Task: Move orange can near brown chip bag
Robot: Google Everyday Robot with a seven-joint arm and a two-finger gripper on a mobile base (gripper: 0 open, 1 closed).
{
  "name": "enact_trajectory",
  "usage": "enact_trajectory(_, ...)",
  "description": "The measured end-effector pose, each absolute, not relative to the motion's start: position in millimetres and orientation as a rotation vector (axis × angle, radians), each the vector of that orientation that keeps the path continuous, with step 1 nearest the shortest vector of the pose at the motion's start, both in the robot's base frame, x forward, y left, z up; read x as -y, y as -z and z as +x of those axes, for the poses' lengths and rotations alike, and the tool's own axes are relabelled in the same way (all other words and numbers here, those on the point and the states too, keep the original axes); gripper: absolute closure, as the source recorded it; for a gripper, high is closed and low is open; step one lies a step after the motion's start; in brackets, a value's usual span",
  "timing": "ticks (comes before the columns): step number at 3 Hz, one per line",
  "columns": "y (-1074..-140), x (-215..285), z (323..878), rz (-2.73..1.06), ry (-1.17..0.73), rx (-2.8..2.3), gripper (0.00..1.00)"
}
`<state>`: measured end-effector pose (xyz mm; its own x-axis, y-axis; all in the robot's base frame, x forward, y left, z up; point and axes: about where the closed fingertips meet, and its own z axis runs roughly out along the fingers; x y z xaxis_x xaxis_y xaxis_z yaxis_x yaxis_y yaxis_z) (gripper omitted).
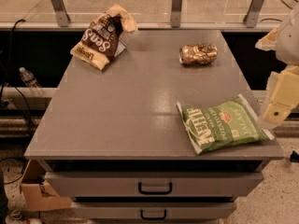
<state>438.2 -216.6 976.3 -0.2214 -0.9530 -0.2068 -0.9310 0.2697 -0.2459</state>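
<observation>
The orange can [198,54] lies on its side, dented and shiny, at the back right of the grey table [131,106]. The brown chip bag [103,35], with pale yellow edges and white lettering, lies at the back left, well apart from the can. My gripper [279,104] hangs at the right edge of the view, beside the table's right side and to the right of the green bag, away from the can. It holds nothing that I can see.
A green chip bag [223,125] with white lettering lies at the front right of the table. The table has two drawers [154,186] in front. A water bottle [31,82] and a cardboard box [39,190] are on the floor at the left. A railing runs behind.
</observation>
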Motion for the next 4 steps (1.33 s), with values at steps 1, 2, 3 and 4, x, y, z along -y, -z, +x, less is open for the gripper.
enact_trajectory(1, -976.3, 216.6, 438.2, -1.724, 0.099, -2.231, 0.0)
enact_trajectory(2, -970.9, 209.0, 475.0, -1.798, 0.131, -2.201, 0.0)
enact_trajectory(3, -947.6, 194.3, 542.9, -1.951, 0.227, -2.152, 0.0)
enact_trajectory(4, -928.0, 184.4, 609.0, -2.038, 0.291, -2.103, 0.0)
